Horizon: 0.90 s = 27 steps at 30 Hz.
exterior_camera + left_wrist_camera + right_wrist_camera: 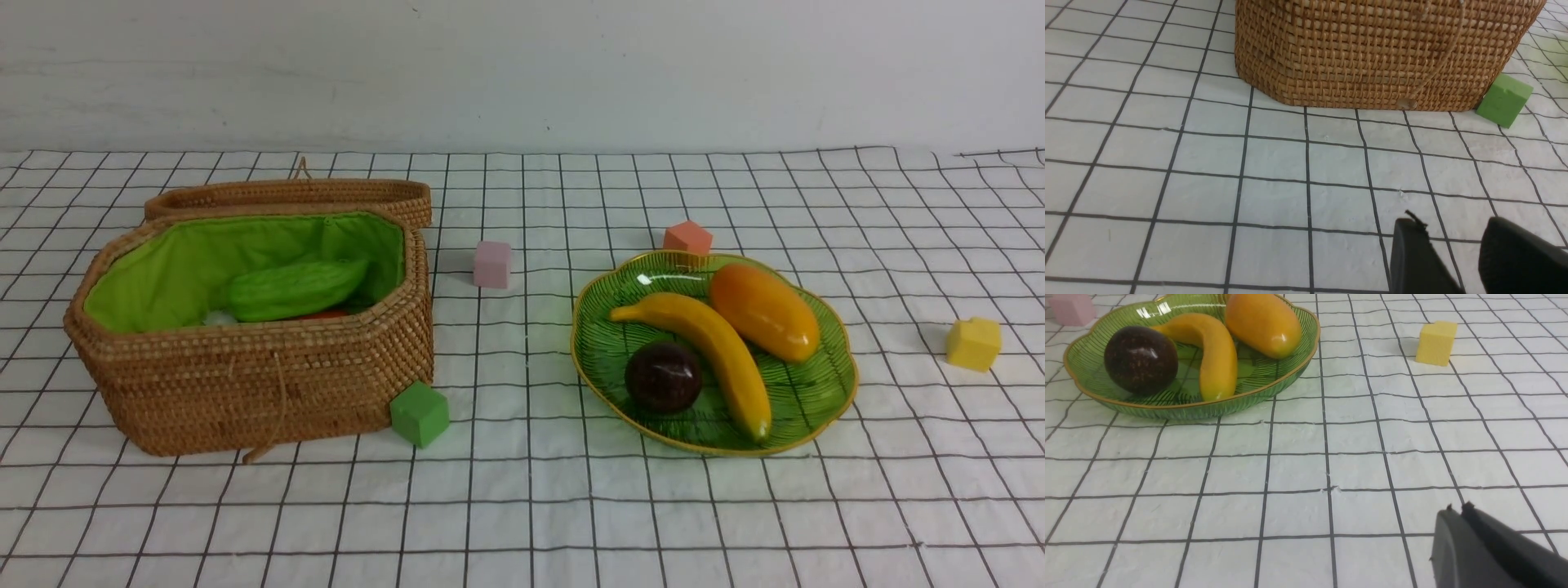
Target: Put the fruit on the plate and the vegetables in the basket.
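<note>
Two arms sit low and pulled back toward my side of the table (522,506), neither showing in the front view. From the left wrist camera I see the left gripper (1457,241) close above the checked cloth, its two dark fingers (1412,253) standing apart with bare cloth between them and nothing held. It faces the near wall of the basket (1372,53), with a green cube (1503,99) touching the basket's corner.

From the right wrist camera I see the right gripper (1457,512) also low over the cloth, its fingertips pressed together and empty. It points toward the plate (1094,359), with a yellow cube (1436,342) off to one side, well apart from the plate.

All three fruits lie on the plate: the banana (710,347) runs across the middle, the mango (763,310) sits just behind it, touching, and the purple fruit (663,376) rests in front, against the banana.

Inside the basket I can see the gourd (294,289) on top, tilted, with a sliver of red beneath it that I take for the chili (326,314) and a pale patch beside it that may be the radish (219,317); I cannot tell for certain. The lid (286,196) lies behind the basket. A pink cube (492,264) and an orange cube (687,237) stand between and behind the two containers.
</note>
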{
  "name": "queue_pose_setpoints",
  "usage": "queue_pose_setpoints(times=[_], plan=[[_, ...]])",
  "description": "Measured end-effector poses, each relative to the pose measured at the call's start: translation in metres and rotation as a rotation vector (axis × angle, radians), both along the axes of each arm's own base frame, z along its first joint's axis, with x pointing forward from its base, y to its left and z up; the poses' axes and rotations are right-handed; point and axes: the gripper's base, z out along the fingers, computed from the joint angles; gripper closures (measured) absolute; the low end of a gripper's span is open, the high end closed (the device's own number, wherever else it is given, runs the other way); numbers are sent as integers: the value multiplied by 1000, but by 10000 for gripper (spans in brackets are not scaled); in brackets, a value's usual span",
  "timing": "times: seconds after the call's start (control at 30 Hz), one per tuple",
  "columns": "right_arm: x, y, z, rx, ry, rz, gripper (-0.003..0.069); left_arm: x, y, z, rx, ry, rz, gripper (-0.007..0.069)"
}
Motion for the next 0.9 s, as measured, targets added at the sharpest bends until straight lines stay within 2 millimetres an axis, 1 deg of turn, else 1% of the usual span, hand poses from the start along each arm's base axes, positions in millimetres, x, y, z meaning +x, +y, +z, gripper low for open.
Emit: queue_pose_setpoints(times=[0.9], plan=[[0,0,0,3,1,0,608,0,0,0,0,0,0,386]])
